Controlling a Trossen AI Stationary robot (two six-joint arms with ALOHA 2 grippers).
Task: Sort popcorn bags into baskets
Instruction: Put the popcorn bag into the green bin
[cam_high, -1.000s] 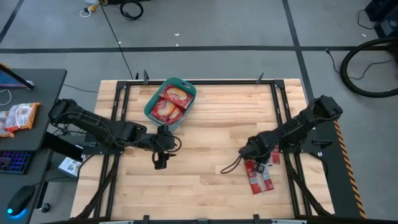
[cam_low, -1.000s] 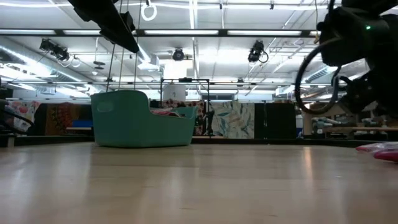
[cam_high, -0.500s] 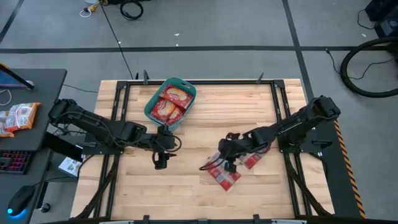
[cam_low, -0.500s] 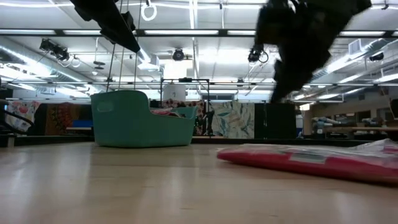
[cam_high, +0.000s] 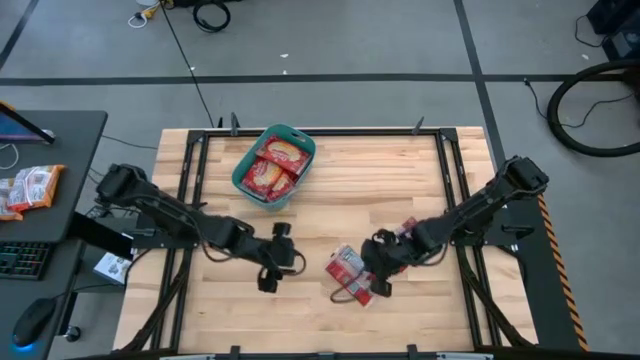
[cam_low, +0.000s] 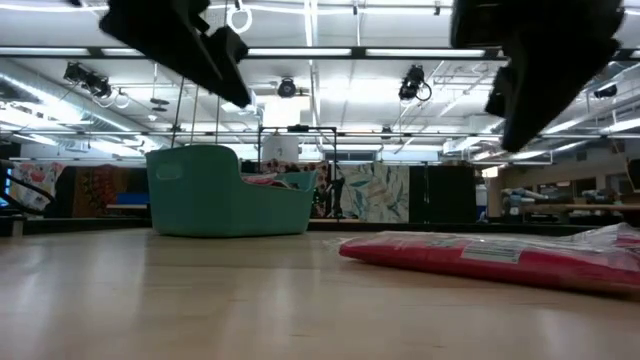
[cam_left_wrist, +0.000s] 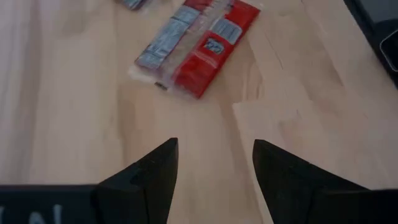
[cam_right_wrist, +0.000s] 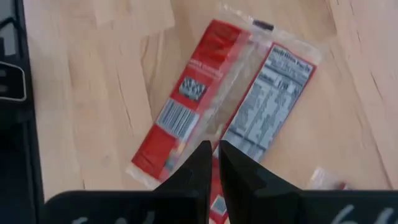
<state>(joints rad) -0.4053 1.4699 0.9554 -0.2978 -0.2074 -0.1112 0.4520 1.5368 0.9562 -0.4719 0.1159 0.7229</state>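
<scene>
One red popcorn bag lies flat, label side down, on the wood near the table's middle. A second bag lies partly under my right arm. The teal basket stands at the far left-centre with several red bags inside. My right gripper hangs shut just above the first bag, clear of it. My left gripper is open over bare wood left of that bag.
Black rails run along the table's left and right sides. A side desk left of the table holds orange-and-white packets. Bare wood lies between the basket and the loose bag.
My right gripper has gone from the table's right side toward its middle, and the popcorn bag has slid along the wood with it. The gripper has then risen off the bag, which now lies flat. My left gripper has moved toward the right and the near edge, sinking.
</scene>
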